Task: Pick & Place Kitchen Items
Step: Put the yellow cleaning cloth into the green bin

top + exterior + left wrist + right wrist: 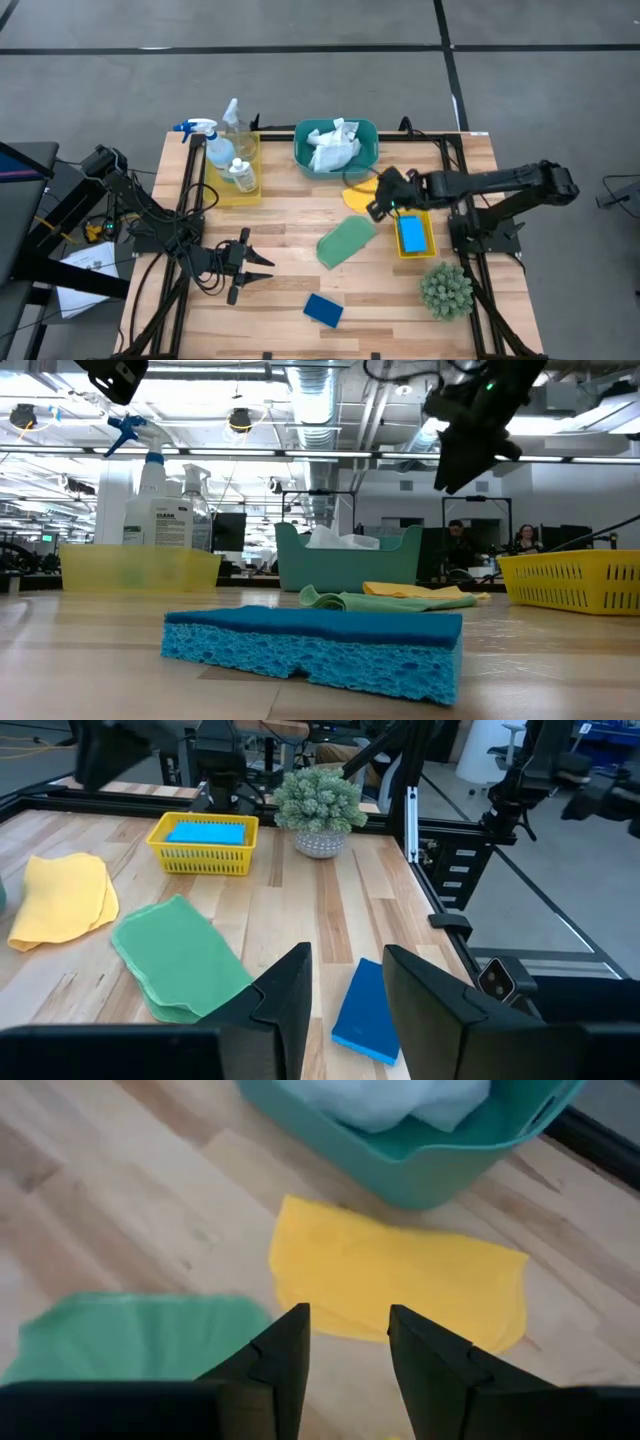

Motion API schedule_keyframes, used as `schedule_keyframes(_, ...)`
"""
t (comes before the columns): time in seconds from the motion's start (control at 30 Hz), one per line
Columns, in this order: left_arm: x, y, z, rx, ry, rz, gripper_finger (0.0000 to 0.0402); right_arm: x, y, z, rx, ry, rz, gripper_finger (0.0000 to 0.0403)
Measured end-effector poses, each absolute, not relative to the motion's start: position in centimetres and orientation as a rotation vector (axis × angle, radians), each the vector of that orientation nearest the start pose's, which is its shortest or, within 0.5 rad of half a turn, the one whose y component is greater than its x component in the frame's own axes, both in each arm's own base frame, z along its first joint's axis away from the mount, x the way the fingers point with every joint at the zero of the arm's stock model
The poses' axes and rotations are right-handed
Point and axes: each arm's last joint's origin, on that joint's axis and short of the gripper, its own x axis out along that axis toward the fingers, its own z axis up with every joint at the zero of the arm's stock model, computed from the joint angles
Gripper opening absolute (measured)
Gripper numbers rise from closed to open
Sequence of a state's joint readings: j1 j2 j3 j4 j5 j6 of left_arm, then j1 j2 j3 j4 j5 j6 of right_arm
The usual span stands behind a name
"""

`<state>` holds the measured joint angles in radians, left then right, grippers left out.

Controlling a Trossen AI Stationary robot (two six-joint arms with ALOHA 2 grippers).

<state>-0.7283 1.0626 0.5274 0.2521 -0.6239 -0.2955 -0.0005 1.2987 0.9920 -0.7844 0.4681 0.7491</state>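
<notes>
Yellow cloth (400, 1285) lies flat on the table between the basin (368, 150) and the green cloth (345, 241). The right gripper (345, 1350) hovers over its near edge, fingers spread and empty. Best to drop straight down and pinch a raised fold, clear of the green cloth. The left gripper (345, 990) waits, parted, near the dark sponge (365, 1012).

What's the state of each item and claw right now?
Yellow cloth: flat on table, beside teal basin.
Green cloth: flat, loose.
White cloth: crumpled in basin.
Dark-blue sponge: flat on table.
Light-blue sponge: in small yellow tray.
Spray bottle: upright in the other yellow tray.
Right claw: open, empty, above yellow cloth.
Left claw: open, empty.
</notes>
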Motion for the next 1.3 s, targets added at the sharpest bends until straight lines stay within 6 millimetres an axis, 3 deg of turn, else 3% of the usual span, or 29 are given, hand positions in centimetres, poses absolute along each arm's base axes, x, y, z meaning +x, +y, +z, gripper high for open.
schedule_keyframes(0.13,17.6,-13.4,23.5,-0.117,0.233,-0.070,0.0122,24.9,-3.8,25.2,0.460,0.868,-0.805,0.0131)
schedule_keyframes(0.33,17.6,-13.4,23.5,-0.117,0.233,-0.070,0.0122,26.2,-6.3,22.1,0.489,1.029,-0.797,0.0134)
schedule_keyframes(0.67,17.6,-13.4,23.5,-0.114,0.238,-0.069,0.0122,28.5,-7.6,16.4,0.469,1.210,-0.802,0.0184)
schedule_keyframes(0.9,17.6,-13.4,23.4,-0.111,0.242,-0.069,0.0122,29.1,-8.7,14.6,0.470,1.234,-0.811,0.0189)
schedule_keyframes(1.3,17.5,-13.4,23.3,-0.099,0.256,-0.067,0.0122,29.9,-9.5,12.0,0.540,1.308,-0.672,0.0189)
